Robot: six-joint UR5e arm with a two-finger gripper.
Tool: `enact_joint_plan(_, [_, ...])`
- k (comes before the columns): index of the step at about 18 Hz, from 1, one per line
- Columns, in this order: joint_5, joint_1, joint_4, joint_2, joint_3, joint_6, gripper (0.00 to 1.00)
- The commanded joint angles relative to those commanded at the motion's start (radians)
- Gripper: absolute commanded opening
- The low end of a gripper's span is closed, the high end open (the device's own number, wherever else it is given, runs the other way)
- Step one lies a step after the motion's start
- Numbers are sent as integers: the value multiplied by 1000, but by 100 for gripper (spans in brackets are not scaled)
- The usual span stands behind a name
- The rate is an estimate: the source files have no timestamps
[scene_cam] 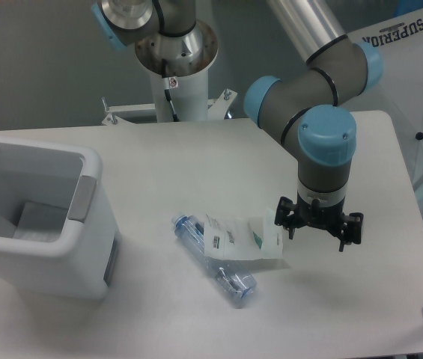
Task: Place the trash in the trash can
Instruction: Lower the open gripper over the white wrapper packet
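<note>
From my remote seat, the first trouble was the end effector [318,227]: it hung well above the desk [196,157] to the right of the trash, and I saw it from behind and above, so the fingers read only as dark prongs spread to either side, and I could not tell whether they were wide or narrow; nothing was in them. The arm's upper links ran out of the top of the view, and the trash can [37,217] was cut off at the left edge. Part of the crushed bottle [215,262] was hidden, because the white packet [242,239] lay flat across its middle. The bottle was clear, lying diagonally near the desk's centre with its blue end toward the upper left. The packet carried a green mark near its right side and some small dark print too fine for me to read. The trash can was white and boxy with rounded corners and a grey panel on its right rim, standing well apart from the trash at the left. At upper right, a white sheet [413,67] read "SUPERIOR".
</note>
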Motion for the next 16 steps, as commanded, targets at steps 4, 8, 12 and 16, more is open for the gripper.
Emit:
enact_joint_plan(4, [-3, -2, 2, 0, 0, 2, 100])
enact_joint_plan(8, [-3, -3, 11, -5, -6, -3, 100])
enact_joint_plan(12, [-9, -12, 40, -11, -37, -6, 100])
enact_joint_plan(16, [-5, -15, 104, -28, -77, -6, 100])
